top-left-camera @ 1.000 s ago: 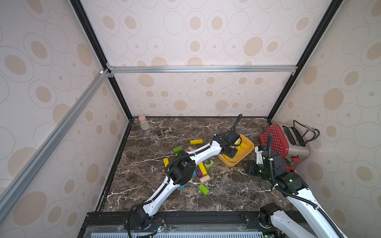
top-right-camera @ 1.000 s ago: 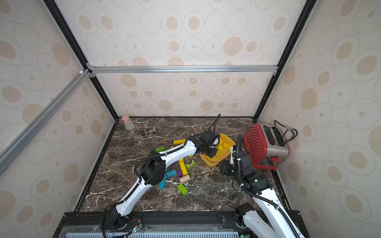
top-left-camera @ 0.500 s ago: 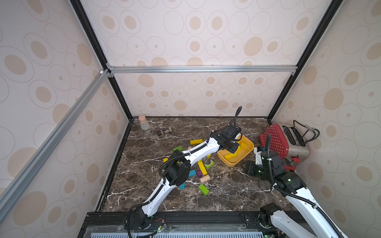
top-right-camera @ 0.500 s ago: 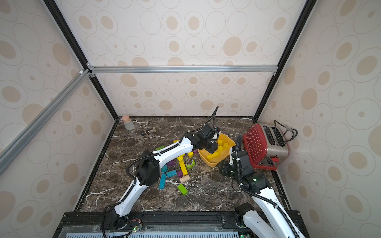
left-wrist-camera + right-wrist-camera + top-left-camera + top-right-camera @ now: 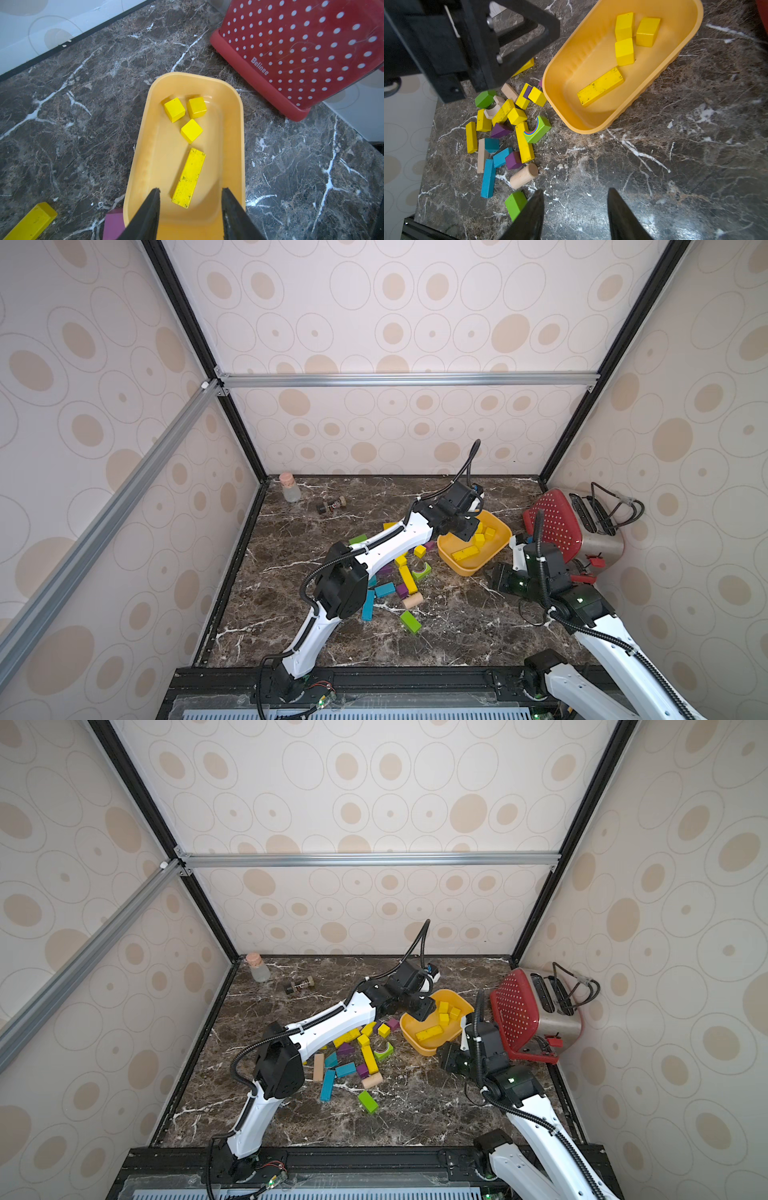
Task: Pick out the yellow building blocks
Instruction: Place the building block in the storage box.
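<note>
A yellow bar (image 5: 188,177) and three yellow cubes (image 5: 191,131) lie in the orange-yellow bowl (image 5: 230,145). My left gripper (image 5: 191,189) hangs open just above the end of the bowl nearest the block pile, with nothing between its fingers; both top views show it there (image 5: 465,531) (image 5: 424,1011). More yellow building blocks lie in the mixed pile beside the bowl: a long bar (image 5: 524,143), another bar (image 5: 471,137) and cubes (image 5: 517,116). My right gripper (image 5: 575,189) is open over bare table in front of the bowl (image 5: 473,568), holding nothing.
Green (image 5: 410,621), blue (image 5: 368,605) and purple blocks and a wooden cylinder (image 5: 412,600) are mixed into the pile. A red toaster (image 5: 557,526) stands right of the bowl. A corked bottle (image 5: 289,487) and a small dumbbell-like piece (image 5: 331,505) sit at the back left.
My left arm's elbow has swung to the left while its gripper stays over the bowl. The right gripper has crept slightly left.
</note>
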Controlling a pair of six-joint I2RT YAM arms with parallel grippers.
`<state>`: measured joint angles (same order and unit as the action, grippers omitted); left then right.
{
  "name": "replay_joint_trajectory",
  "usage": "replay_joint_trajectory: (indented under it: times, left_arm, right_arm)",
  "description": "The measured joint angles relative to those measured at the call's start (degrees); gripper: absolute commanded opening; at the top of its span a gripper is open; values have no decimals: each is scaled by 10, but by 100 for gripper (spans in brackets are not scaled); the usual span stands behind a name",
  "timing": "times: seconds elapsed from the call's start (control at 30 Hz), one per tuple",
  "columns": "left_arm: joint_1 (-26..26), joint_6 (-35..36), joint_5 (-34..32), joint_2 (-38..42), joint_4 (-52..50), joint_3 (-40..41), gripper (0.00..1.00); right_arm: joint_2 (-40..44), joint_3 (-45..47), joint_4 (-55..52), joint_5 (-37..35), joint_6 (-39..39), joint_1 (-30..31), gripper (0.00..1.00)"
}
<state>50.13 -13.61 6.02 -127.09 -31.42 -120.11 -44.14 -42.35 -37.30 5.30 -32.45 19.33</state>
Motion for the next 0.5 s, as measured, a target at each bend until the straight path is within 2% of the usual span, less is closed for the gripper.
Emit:
replay_joint_trajectory:
  times: [0.5]
  left_arm:
    - [-33,15,-26,135,9,143,48]
  right_arm:
    - [-109,-9,72,-25,-37,107,50]
